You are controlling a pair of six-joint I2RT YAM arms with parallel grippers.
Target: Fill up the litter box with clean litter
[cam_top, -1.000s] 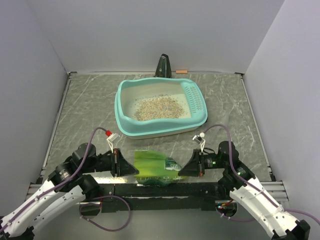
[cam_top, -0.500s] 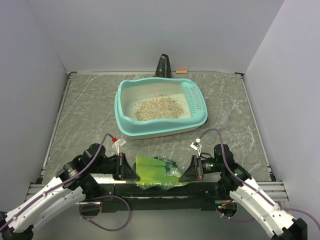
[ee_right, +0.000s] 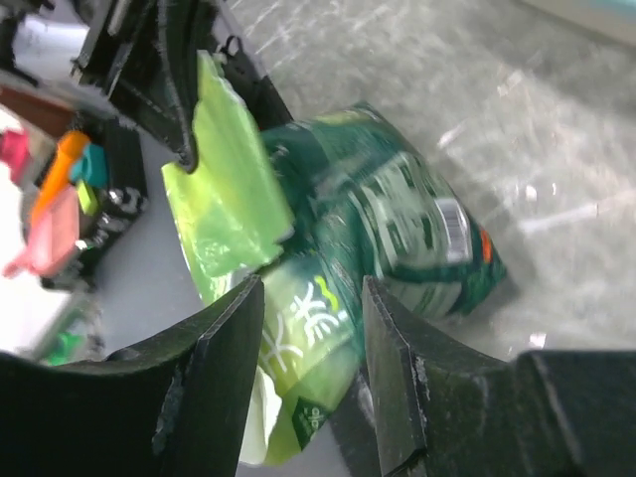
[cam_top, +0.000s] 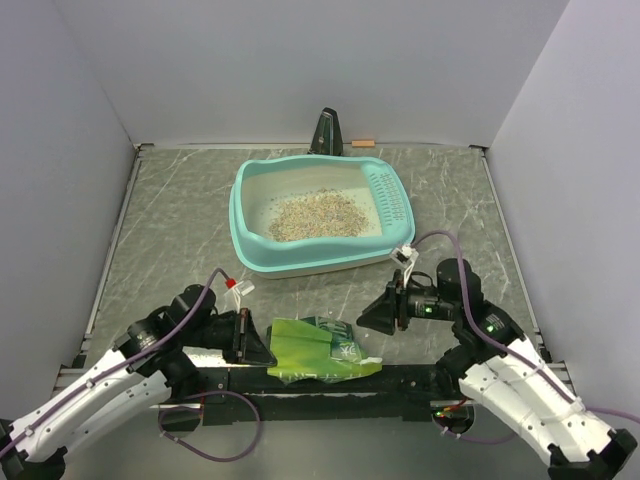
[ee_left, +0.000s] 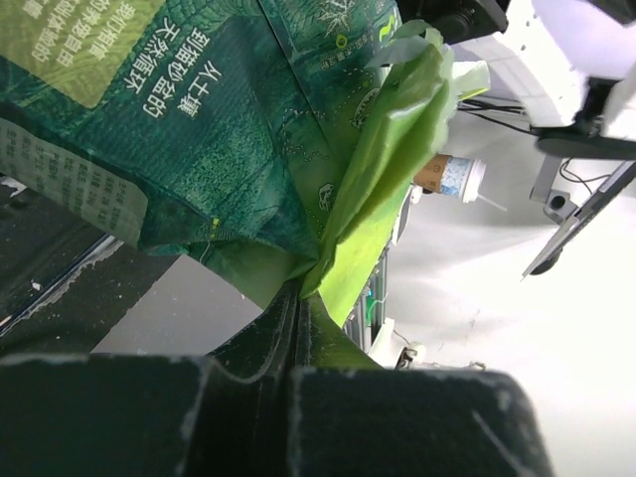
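beyond both grippers, across the marbled table point(cam_top: 170, 230), the litter box point(cam_top: 237, 215) is sitting well apart from either hand. the clean litter point(cam_top: 318, 216) is lying in it as one loose heap in the middle of its whitish floor. between the two hands, at the near edge, the green bag point(cam_top: 315, 347) is lying crumpled on its side.

the left gripper point(cam_top: 262, 345) is pinching the bag's left end with its jaws fully closed; in the left wrist view the bag's light-green fold is running straight into the closed tips. the right gripper point(cam_top: 372, 318) is doing the opposite of a second ago. then it was clamped on the bag's right end; now its jaws are standing about half apart, gripping nothing, and it is drawing back from the bag. the bag is showing just past the parted fingers point(ee_right: 229, 348) in the right wrist view.

judged from this, the bag is being held still by the left gripper and the pour appears to be over. the heap is covering only part of the floor, so whether the fill is enough is remaining uncertain.

counting by size: one table, one litter box, one bag, two grippers, one heap of granules.
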